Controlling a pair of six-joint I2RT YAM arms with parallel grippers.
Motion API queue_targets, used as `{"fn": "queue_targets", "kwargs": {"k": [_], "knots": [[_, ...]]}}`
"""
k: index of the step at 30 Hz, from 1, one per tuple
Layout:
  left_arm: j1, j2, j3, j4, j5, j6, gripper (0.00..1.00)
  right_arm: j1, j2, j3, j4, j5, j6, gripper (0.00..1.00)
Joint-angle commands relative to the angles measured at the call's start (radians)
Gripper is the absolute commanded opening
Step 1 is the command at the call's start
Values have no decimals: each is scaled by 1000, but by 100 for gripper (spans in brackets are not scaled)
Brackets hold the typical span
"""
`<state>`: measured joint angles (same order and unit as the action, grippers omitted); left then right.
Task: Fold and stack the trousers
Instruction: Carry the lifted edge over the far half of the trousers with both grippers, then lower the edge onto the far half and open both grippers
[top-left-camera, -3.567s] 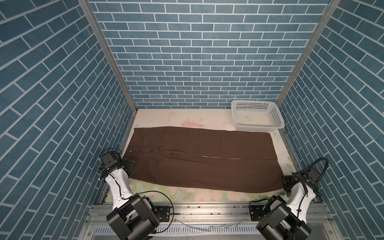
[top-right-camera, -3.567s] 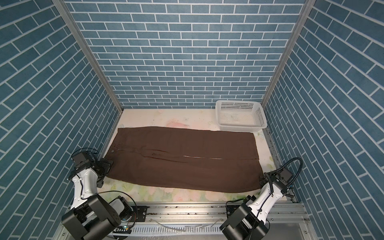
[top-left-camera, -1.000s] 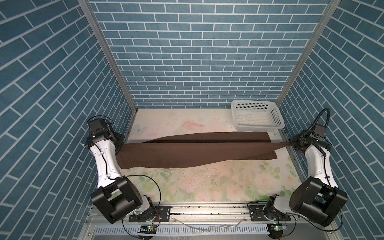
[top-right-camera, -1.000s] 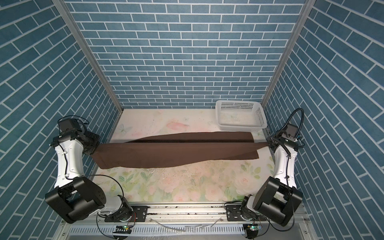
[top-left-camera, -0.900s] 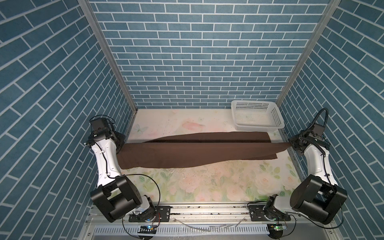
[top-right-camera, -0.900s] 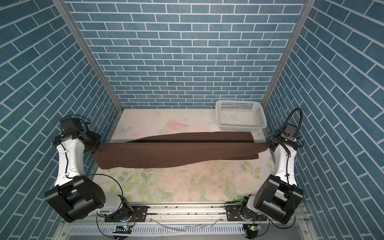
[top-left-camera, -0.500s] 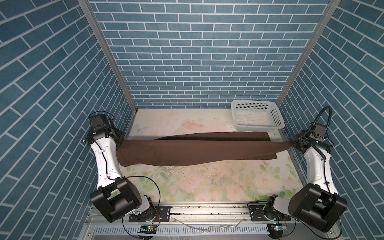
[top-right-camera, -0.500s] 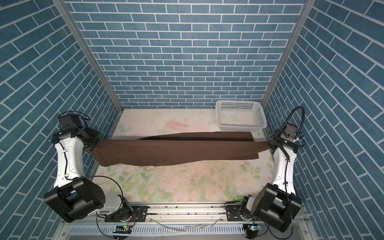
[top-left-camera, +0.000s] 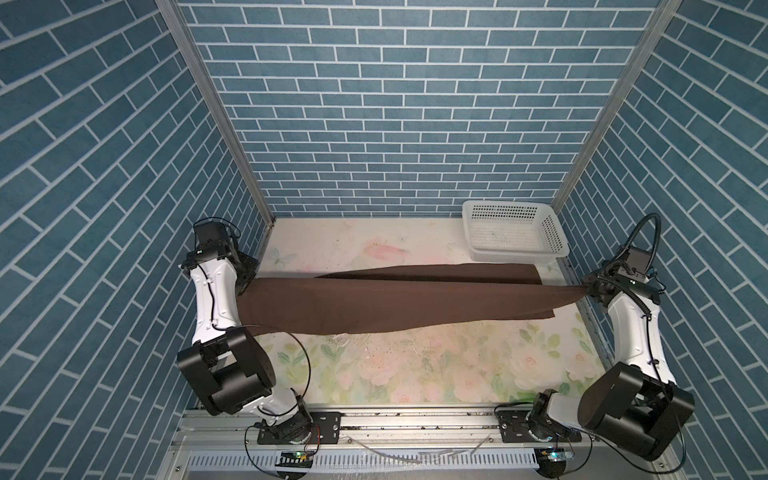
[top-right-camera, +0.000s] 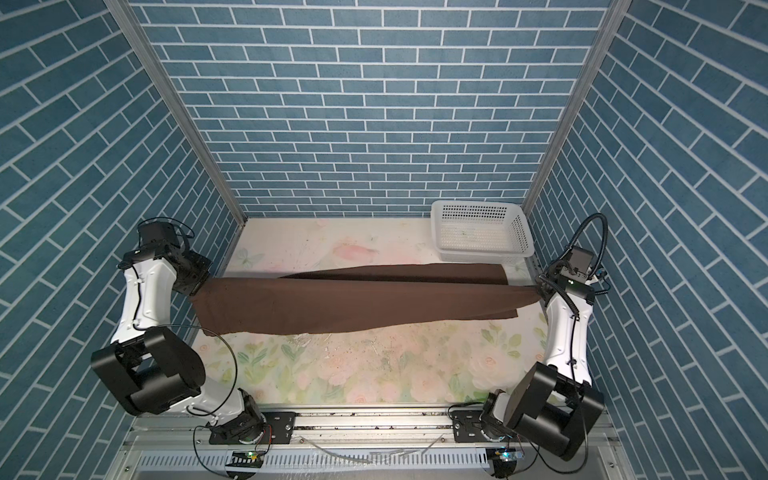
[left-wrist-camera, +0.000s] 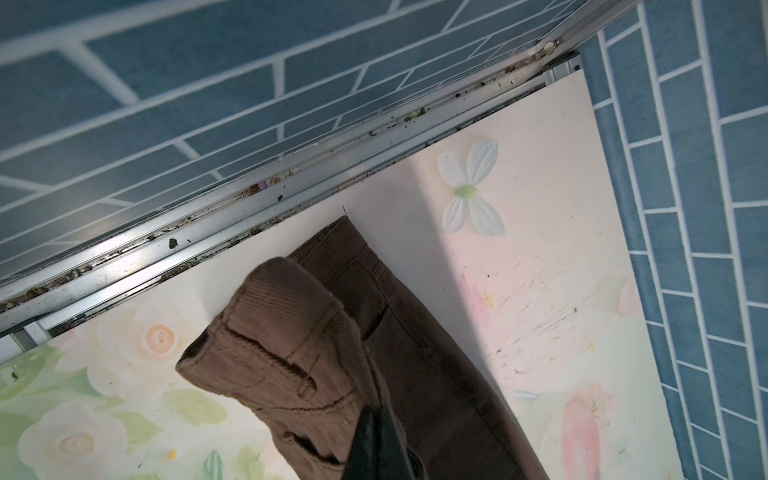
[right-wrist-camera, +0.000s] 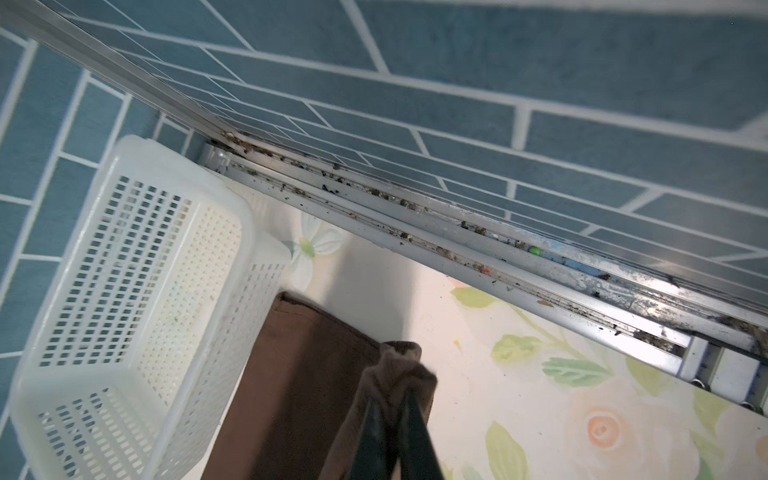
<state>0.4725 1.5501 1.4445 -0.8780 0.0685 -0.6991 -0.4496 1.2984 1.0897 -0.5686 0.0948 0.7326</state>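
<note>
Brown fabric, strung wall to wall: in both top views the trousers (top-left-camera: 395, 303) run from just in front of the white basket (top-left-camera: 550, 235) away to the side wall farthest from it. You've got one long edge up in the air, and the other leg lies flat on the floral table (top-left-camera: 374, 374). Your right gripper (top-left-camera: 587, 289) pinches the end beside the basket, your left gripper (top-left-camera: 246, 283) the end well away from it. The lifted cloth stretches taut between them.

Left wrist view now: dark fingers (left-wrist-camera: 376, 440) pressed together on the waistband, ribbed cloth bunched over the tip.

Right wrist view: fingers (right-wrist-camera: 415, 432) clamped on a small tuft of hem. The flat leg lies close against the side of the basket (right-wrist-camera: 124, 291); touching or not, I can't tell.

Where are you? By my reckoning, midway through the lengthwise fold. The raised leg hasn't landed on the flat one. Left to do: lay it down edge to edge, fold across the length, then stack.
</note>
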Motion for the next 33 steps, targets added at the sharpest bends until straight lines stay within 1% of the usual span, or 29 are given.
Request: {"fn": "queue_targets", "kwargs": {"k": [1, 6, 11, 18, 24, 33], "knots": [[21, 31, 68, 123, -225, 15, 0, -37, 45, 53, 132, 191, 5, 0], [-21, 98, 135, 106, -272, 31, 0, -30, 115, 76, 161, 192, -2, 0], [-63, 182, 222, 75, -319, 54, 0, 3, 188, 92, 240, 192, -13, 0], [-79, 270, 268, 63, -335, 53, 0, 67, 304, 145, 346, 208, -66, 0], [-85, 301, 239, 77, -342, 48, 0, 97, 389, 142, 396, 205, -62, 0], [-95, 346, 208, 107, -333, 36, 0, 133, 488, 146, 415, 196, -61, 0]]}}
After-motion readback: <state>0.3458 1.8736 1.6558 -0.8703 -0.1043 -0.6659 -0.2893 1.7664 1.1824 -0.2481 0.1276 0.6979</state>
